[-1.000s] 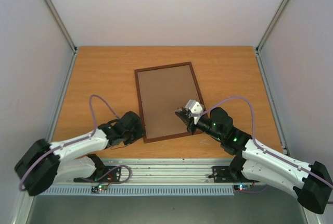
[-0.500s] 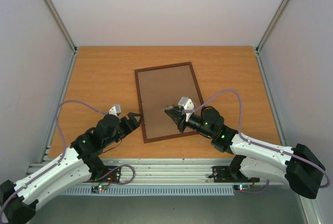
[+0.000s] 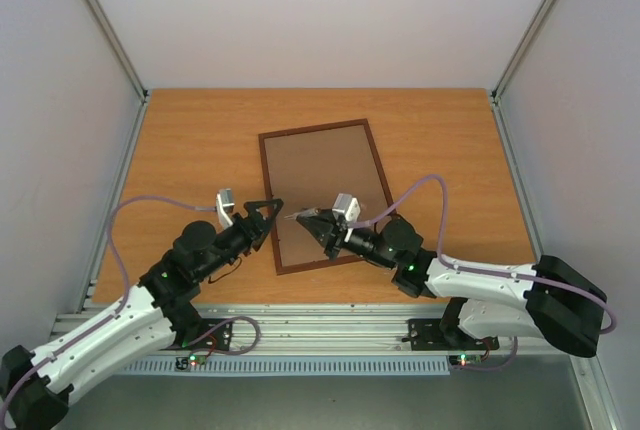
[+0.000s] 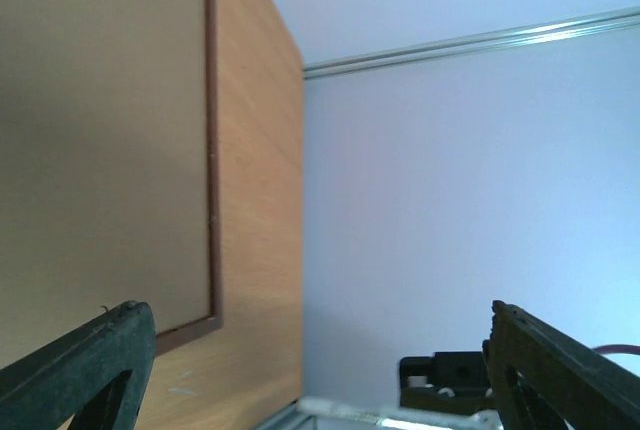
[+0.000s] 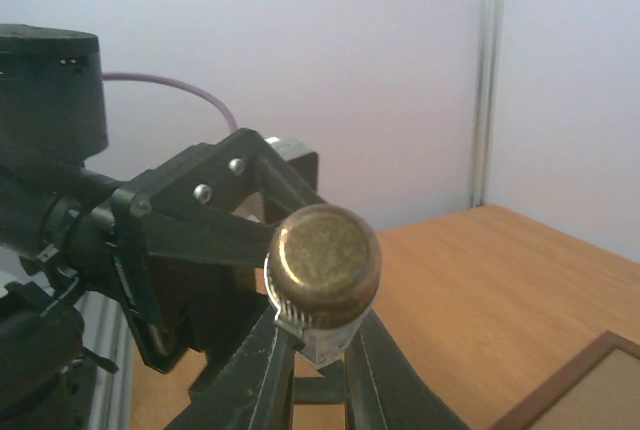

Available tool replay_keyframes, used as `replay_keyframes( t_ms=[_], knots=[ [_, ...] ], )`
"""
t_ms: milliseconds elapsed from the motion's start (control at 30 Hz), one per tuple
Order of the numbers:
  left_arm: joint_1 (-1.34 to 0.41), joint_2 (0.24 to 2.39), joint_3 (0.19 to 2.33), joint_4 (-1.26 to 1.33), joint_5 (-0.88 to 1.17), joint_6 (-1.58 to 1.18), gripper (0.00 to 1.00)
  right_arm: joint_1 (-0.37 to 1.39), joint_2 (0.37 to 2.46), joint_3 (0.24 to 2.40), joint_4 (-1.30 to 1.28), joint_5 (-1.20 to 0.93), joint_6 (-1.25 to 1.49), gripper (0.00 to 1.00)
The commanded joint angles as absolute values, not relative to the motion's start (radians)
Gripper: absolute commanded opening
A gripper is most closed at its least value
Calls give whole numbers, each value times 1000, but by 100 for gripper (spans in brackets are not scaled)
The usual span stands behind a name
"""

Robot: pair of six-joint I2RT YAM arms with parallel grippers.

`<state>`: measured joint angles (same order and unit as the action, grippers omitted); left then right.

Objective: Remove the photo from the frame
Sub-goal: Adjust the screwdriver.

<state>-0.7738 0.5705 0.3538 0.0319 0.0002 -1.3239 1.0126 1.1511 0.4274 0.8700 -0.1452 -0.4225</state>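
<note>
A pale-walled booth (image 3: 300, 10) with metal corner posts closes in the orange-brown wooden table (image 3: 200, 140) that we are looking down on. The frame (image 3: 325, 185) lies flat near the middle of the table with its plain brown back up and its long sides running away from the arms, slightly turned. With the back facing up, we cannot see the photo from any view. The left gripper (image 3: 268, 218) is held high above the frame's left side, and its fingers (image 4: 90, 365) stand wide apart with nothing between them. Its wrist camera looks along the brown back and the thin dark rim. The right gripper (image 3: 312, 222) reaches in from the right over the near part of the back, pointing toward the left one. Its fingers are closed on a slim silvery rod with a round brass-coloured end. Neither gripper touches the frame.
</note>
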Motion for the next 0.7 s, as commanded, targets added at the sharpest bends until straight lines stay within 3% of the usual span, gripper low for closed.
replay_keyframes(
  t_ms=[0, 167, 367, 667],
  knots=[
    [-773, 595, 307, 299, 34, -1418, 89, 1054, 1205, 422, 1057, -108, -412, 1],
    [-773, 622, 302, 398, 63, -1468, 85, 1097, 1268, 421, 1155, -53, -443, 1],
    [-775, 641, 238, 559, 67, -1541, 64, 1110, 1358, 410, 1314, -4, -448, 1],
    [-775, 626, 187, 683, 54, -1637, 42, 1121, 1419, 432, 1362, 29, -470, 1]
  ],
)
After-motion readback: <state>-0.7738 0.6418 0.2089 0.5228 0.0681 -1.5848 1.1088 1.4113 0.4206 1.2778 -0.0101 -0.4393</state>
